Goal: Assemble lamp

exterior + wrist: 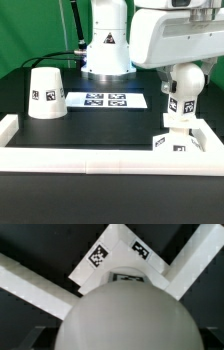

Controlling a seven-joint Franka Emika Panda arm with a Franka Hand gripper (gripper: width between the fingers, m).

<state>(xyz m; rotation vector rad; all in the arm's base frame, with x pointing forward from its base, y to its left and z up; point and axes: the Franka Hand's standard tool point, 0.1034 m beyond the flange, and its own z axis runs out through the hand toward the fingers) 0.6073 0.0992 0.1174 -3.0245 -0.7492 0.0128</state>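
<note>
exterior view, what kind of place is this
Probably a robotics lab bench, not a home: a robot arm's base stands on a black table, a marker board lies flat on it, and a white border rail fences in tagged lamp parts such as the shade.

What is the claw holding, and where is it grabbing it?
The claw holds the bulb by its round ball end, with the neck pointing down at the base.

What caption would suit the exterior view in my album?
Gripper holds bulb tilted on the base; shade stands apart beside the marker board.
</note>
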